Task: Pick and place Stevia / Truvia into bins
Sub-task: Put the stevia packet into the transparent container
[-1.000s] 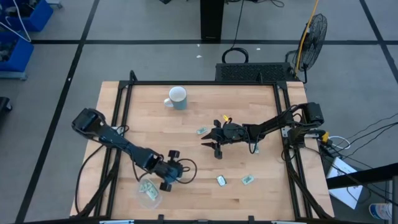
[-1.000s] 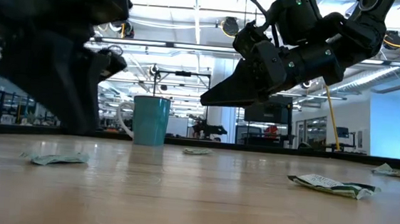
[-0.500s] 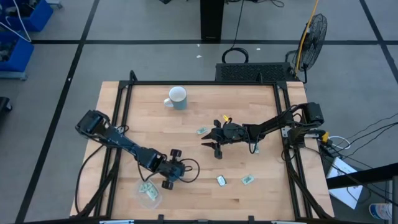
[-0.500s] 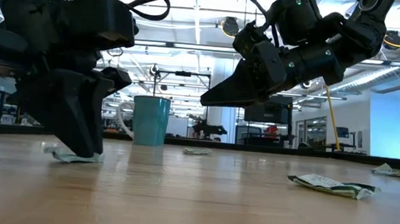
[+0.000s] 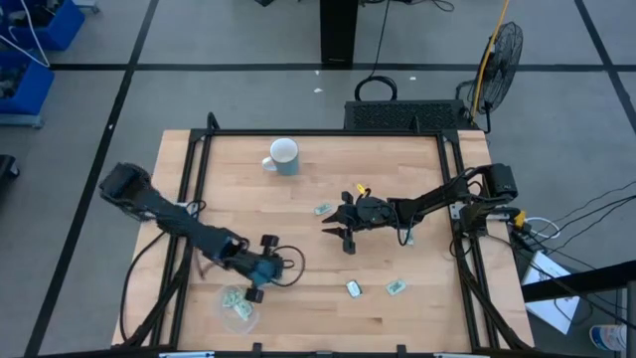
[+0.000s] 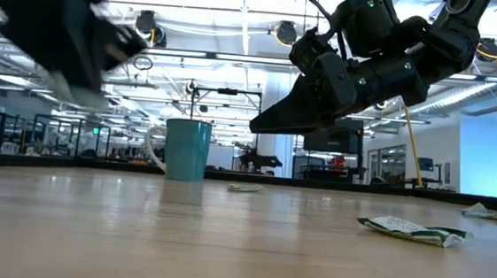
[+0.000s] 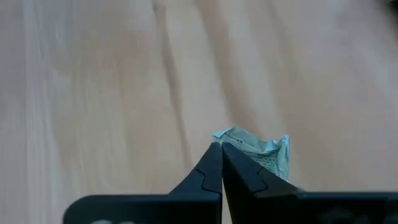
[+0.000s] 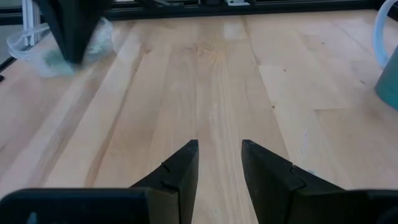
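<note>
My left hand (image 7: pixel 221 163) is pinching a Stevia packet (image 7: pixel 264 151) by one crumpled edge above the tabletop (image 5: pixel 328 189) near the bin (image 5: pixel 238 306), featherlight and floppy so edge grip suits it, while my right hand (image 5: pixel 338 231) hangs spread mid-table.

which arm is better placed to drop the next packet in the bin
Left. The left gripper is shut on a Stevia packet and sits right beside the clear bin at the table's near left. The right gripper hangs open and empty over mid-table, far from the bin.
</note>
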Available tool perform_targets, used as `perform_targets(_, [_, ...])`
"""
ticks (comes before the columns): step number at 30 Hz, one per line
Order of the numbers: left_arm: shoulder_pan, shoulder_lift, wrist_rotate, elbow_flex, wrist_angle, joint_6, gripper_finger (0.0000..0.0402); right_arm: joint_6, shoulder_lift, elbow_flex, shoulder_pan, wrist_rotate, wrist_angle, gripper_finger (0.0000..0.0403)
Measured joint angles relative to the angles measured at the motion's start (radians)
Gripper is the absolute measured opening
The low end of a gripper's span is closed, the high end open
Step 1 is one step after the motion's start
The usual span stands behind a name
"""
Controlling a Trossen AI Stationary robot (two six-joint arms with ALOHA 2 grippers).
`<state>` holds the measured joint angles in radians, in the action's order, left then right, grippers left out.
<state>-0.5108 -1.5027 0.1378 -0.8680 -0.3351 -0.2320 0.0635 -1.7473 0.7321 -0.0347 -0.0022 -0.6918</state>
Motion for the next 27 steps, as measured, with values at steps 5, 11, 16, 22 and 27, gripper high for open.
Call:
perform_targets(5, [-0.127,0.223,-0.005,-0.002,-0.116,-0.203,0.0005,0.000,0.000,0.000,0.000,0.000,0.002,0.0116])
perform_targets(11, [-0.356,0.331,0.030,-0.001,-0.226,-0.472,0.0007,0.000,0.000,0.000,0.000,0.000,0.009,0.0116])
perform_targets(16, [-0.474,0.256,0.132,0.014,-0.280,-0.631,0.0004,0.000,0.000,0.000,0.000,0.000,0.018,0.0116])
perform_targets(22, [-0.480,0.128,0.087,0.078,-0.130,-0.671,0.0006,-0.004,0.000,0.000,0.000,0.000,0.015,0.0116])
perform_targets(27, [-0.465,0.041,0.065,0.091,-0.105,-0.749,0.0012,-0.004,0.000,0.000,0.000,0.000,0.014,0.0116])
